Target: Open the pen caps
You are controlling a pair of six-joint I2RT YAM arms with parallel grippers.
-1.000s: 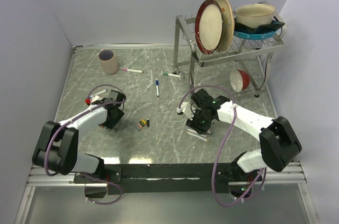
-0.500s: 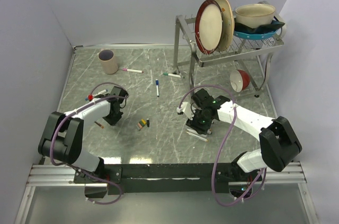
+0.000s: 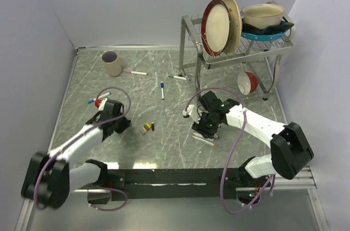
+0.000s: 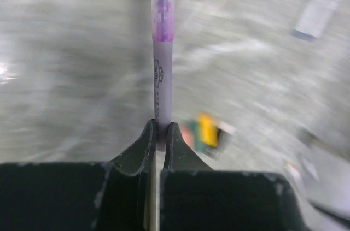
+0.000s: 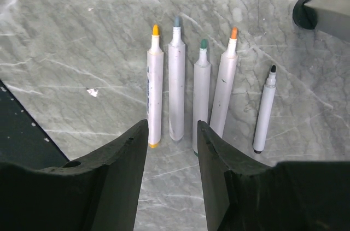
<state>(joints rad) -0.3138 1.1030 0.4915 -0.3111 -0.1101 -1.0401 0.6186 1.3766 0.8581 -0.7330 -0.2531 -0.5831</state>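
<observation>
I've got passing room mid-table (image 3: 175,127) around the loose pen caps (image 3: 147,128); the dish rack (image 3: 240,49) blocks the right rear.

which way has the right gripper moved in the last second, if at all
No. The right gripper hangs at the same spot near the rack leg, open over the row of pens.

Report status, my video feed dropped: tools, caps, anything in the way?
Left tool shut on purple-tipped pen. Right tool open above five uncapped pens. Loose caps piled mid-table. Nothing blocking.
</observation>
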